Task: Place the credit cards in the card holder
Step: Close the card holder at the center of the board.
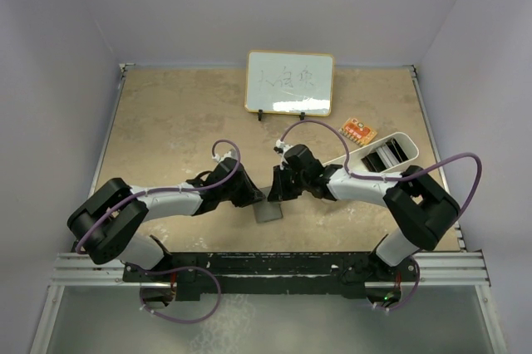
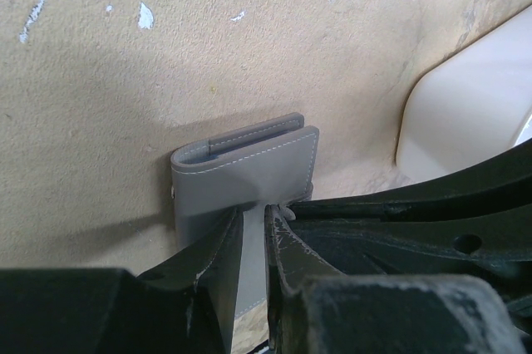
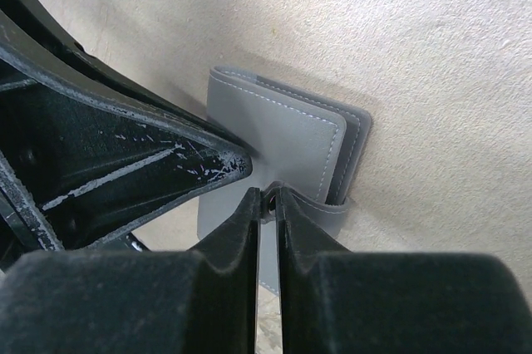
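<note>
Only your right jaws clamp the grey card holder (image 2: 241,173); pull unevenly and their grip may slip, letting it close.

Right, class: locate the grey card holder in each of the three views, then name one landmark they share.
Top external: card holder, just below centre.
Left wrist: card holder, middle of frame.
Right wrist: card holder, middle of frame.
Shared landmark: the tan table beneath it.
</note>
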### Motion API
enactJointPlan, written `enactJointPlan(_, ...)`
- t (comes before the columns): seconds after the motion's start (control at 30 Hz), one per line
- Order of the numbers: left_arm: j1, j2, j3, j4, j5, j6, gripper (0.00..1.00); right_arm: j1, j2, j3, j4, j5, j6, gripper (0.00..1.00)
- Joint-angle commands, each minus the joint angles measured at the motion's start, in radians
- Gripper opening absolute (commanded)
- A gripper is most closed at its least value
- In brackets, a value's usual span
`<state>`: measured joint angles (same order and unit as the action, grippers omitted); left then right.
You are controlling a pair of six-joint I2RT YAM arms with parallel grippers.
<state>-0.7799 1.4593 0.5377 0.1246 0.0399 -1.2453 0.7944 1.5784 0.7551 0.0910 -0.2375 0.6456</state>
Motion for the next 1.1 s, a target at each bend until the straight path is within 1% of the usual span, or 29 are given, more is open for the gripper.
enactJointPlan(0.0, -0.009, 0.060, -0.023, -0.106, -0.037, 0.027, 0.15, 0.001, -0.006, -0.028, -0.008, -0.008, 0.005, 0.09)
enactJointPlan(0.07, -0.008, 0.061, -0.024, -0.106, -0.037, 0.027, 0.15, 0.002, -0.007, -0.031, -0.008, -0.015, 0.004, 0.09)
enactJointPlan(0.23, -0.009, 0.064, -0.024, -0.106, -0.038, 0.026, 0.15, 0.001, -0.025, -0.029, -0.018, -0.029, -0.003, 0.22)
enactJointPlan(0.33, -0.009, 0.065, -0.025, -0.105, -0.038, 0.024, 0.15, 0.001, -0.035, -0.028, -0.019, -0.040, -0.004, 0.25)
enactJointPlan(0.4, -0.009, 0.068, -0.024, -0.104, -0.037, 0.025, 0.14, 0.002, -0.041, -0.029, -0.016, -0.037, -0.004, 0.25)
enactJointPlan(0.67, -0.009, 0.070, -0.024, -0.102, -0.037, 0.023, 0.14, 0.002, -0.069, -0.035, -0.038, -0.005, -0.011, 0.13)
enactJointPlan(0.77, -0.009, 0.071, -0.023, -0.102, -0.037, 0.023, 0.14, 0.002, -0.060, -0.034, -0.031, -0.006, -0.010, 0.11)
enactJointPlan(0.83, -0.008, 0.073, -0.023, -0.101, -0.037, 0.024, 0.14, 0.002, -0.052, -0.034, -0.019, -0.024, -0.006, 0.13)
enactJointPlan(0.9, -0.009, 0.074, -0.024, -0.099, -0.035, 0.023, 0.14, 0.001, -0.046, -0.033, -0.013, -0.038, -0.003, 0.16)
enactJointPlan(0.97, -0.009, 0.076, -0.024, -0.098, -0.034, 0.022, 0.14, 0.001, -0.049, -0.035, -0.011, -0.038, 0.001, 0.22)
enactJointPlan(1.07, -0.008, 0.075, -0.024, -0.100, -0.034, 0.024, 0.14, 0.002, -0.060, -0.040, -0.008, -0.034, 0.008, 0.24)
